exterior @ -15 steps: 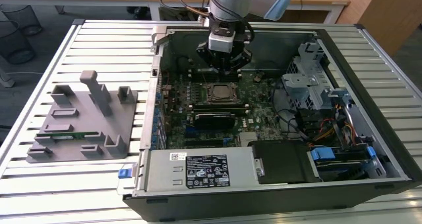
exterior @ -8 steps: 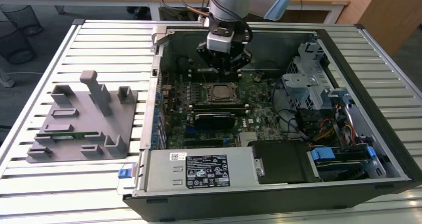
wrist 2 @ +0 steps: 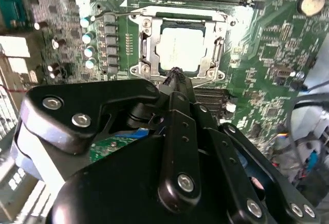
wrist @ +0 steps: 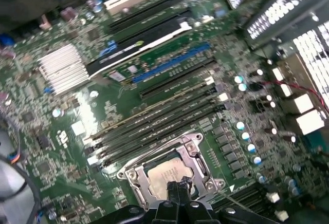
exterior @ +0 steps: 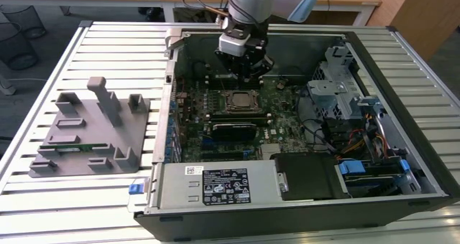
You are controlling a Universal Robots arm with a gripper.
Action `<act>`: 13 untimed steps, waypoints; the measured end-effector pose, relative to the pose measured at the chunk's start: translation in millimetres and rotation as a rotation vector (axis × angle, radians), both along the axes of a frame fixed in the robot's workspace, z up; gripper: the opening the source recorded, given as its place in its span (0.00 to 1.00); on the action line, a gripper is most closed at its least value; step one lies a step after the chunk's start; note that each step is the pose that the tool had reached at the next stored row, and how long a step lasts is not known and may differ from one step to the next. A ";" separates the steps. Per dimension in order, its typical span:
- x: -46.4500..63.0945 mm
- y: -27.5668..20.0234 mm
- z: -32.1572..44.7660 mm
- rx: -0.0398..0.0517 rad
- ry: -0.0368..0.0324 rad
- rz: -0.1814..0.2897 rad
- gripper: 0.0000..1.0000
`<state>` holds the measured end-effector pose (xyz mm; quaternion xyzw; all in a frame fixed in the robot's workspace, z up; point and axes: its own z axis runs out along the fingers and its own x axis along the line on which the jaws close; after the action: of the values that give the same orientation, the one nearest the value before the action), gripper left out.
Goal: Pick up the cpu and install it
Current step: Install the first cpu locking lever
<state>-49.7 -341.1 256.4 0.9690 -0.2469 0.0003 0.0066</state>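
The cpu (wrist 2: 182, 48) lies flat in the motherboard socket, its silver top framed by the metal bracket. It also appears in the exterior view as the cpu (exterior: 239, 100) and in the first wrist view as the cpu (wrist: 165, 174). My gripper (exterior: 249, 76) hangs inside the open computer case, a little above the socket and toward the case's back wall. In both wrist views the black fingertips of the gripper (wrist 2: 176, 74) (wrist: 177, 187) are pressed together with nothing between them, over the socket's edge.
The case walls (exterior: 171, 93) surround the work area. Memory slots (wrist: 154, 116) run beside the socket. A power supply (exterior: 215, 185) fills the front, and a drive cage (exterior: 337, 88) with cables stands at the exterior view's right. A grey fixture (exterior: 90, 136) holding a green memory stick (exterior: 72, 147) sits outside the case.
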 end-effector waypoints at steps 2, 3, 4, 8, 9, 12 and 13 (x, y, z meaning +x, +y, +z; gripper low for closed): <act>0.0 0.0 -0.1 0.0000 0.0000 -0.036 0.11; 0.0 0.0 -0.1 0.0000 0.0000 -0.054 0.11; 0.0 0.0 -0.1 0.0000 0.0000 -0.074 0.11; 0.0 0.0 -0.2 0.0000 -0.0001 -0.146 0.11; 0.0 0.0 -0.2 0.0000 0.0000 -0.163 0.11; 0.0 0.0 -0.3 0.0001 0.0000 -0.222 0.11; 0.0 0.0 -0.3 0.0000 0.0000 -0.240 0.11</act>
<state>-49.7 -341.0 256.0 0.9324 -0.3613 -0.0005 0.0066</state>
